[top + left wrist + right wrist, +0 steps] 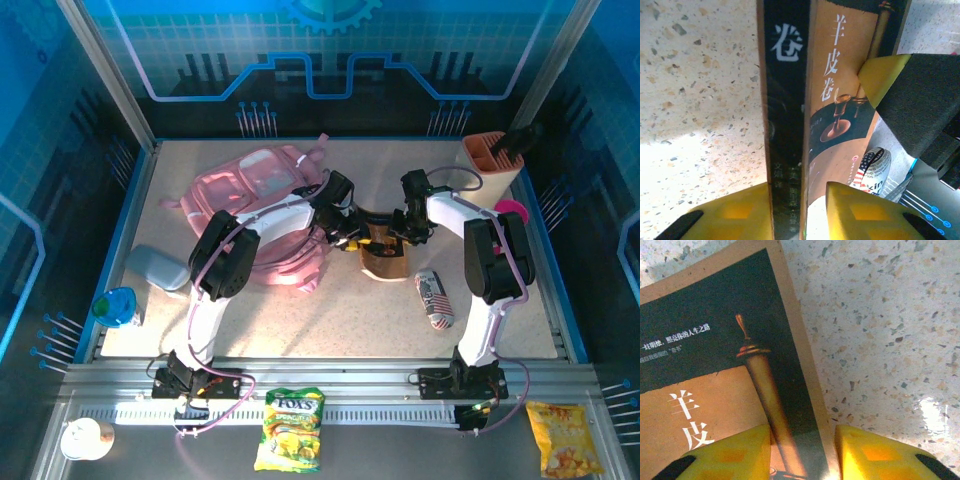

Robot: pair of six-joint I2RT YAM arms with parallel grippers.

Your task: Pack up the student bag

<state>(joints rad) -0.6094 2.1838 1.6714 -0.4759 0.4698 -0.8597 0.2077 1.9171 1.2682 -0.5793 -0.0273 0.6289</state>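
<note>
The student bag (262, 205), pink with pale trim, lies at the back left of the table. Just right of it lies a brown-and-black book (385, 258), and both grippers meet over it. My left gripper (350, 228) is open around the book's black spine (785, 100). Its left finger touches the spine, and a gap shows at the right finger. My right gripper (402, 228) is open over the cover's edge (715, 340), and table shows beside its right finger (875, 455). One of its yellow fingers (882, 75) rests at the cover's far edge.
A flag-printed can (435, 298) lies right of the book. An orange pen holder (490, 152) and a pink object (512, 210) sit at the back right. A grey case (155, 268) and a blue item (120, 305) lie at the left. Snack bags (290, 428) rest on the front rail.
</note>
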